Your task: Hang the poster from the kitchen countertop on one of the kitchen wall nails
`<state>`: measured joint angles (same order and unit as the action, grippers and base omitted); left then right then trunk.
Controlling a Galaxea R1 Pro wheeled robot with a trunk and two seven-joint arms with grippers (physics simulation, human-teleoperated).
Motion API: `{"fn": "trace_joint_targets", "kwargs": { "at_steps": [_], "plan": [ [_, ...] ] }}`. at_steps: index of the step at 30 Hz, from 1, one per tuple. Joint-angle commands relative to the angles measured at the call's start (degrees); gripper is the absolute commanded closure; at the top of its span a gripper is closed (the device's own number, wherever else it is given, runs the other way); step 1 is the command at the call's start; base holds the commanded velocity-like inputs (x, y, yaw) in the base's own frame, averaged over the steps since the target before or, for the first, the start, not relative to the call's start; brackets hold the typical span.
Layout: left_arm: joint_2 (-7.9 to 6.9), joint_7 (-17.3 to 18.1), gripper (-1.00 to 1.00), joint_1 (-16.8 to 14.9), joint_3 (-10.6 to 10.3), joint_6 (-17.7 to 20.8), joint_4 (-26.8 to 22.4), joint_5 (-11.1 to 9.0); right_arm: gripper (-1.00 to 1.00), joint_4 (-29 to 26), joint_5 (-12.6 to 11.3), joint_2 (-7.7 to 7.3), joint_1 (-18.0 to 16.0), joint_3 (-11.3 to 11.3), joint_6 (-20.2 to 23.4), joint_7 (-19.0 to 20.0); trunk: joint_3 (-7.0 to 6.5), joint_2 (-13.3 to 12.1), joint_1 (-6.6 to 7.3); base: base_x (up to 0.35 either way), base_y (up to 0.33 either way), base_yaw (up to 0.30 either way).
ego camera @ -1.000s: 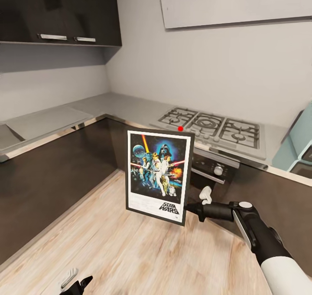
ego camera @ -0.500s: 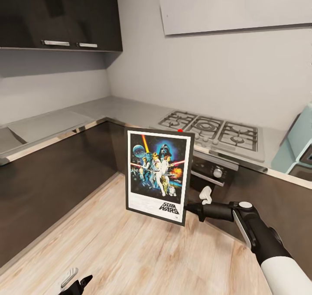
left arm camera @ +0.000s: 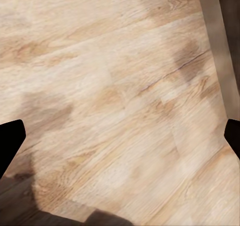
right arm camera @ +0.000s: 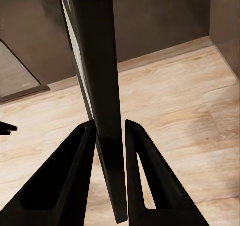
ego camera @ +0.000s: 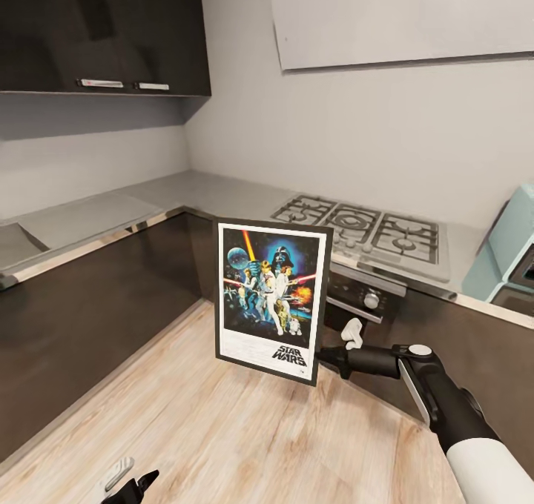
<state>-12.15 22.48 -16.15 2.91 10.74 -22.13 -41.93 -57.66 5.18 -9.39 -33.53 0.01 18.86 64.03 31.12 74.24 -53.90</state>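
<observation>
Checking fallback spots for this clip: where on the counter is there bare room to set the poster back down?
The kitchen countertop is bare through the corner, from the wall to the hob. Its left run looks bare too. The right end is crowded by the hob and a pale blue appliance. The right claw holds the poster over the wood floor.

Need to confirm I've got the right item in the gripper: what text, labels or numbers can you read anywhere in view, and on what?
"STAR WARS": logo at the bottom of the poster, held at its edge by the right gripper.
Fine print in the poster's white border beside the logo: too small to read.
Oven control panel below the hob: no legible markings.
Nothing else readable.
</observation>
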Motion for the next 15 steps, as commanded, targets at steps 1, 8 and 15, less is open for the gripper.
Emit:
{"fn": "trace_joint_targets", "kwargs": {
  "at_steps": [1, 8, 15],
  "plan": [
    [0.02, 0.2, -1.00, 0.0, 0.3, 0.6, 0.0, -0.4, 1.00, -0.1, 0.1, -0.01, 0.0, 0.0, 0.6, 0.3, -0.14, -0.4, 0.23, 0.000, 0.000, 0.000],
    [0.02, 0.2, -1.00, 0.0, 0.2, 0.6, 0.0, -0.4, 1.00, 0.0, 0.0, -0.01, 0.0, 0.0, 0.6, 0.3, -1.42, -3.2, 1.76, 0.000, 0.000, 0.000],
    [0.02, 0.2, -1.00, 0.0, 0.2, 0.7, 0.0, -0.3, 1.00, 0.0, 0.1, -0.01, 0.0, -0.1, 0.6, 0.2, -2.68, -6.0, 3.30, 0.000, 0.000, 0.000]
  ]
}}
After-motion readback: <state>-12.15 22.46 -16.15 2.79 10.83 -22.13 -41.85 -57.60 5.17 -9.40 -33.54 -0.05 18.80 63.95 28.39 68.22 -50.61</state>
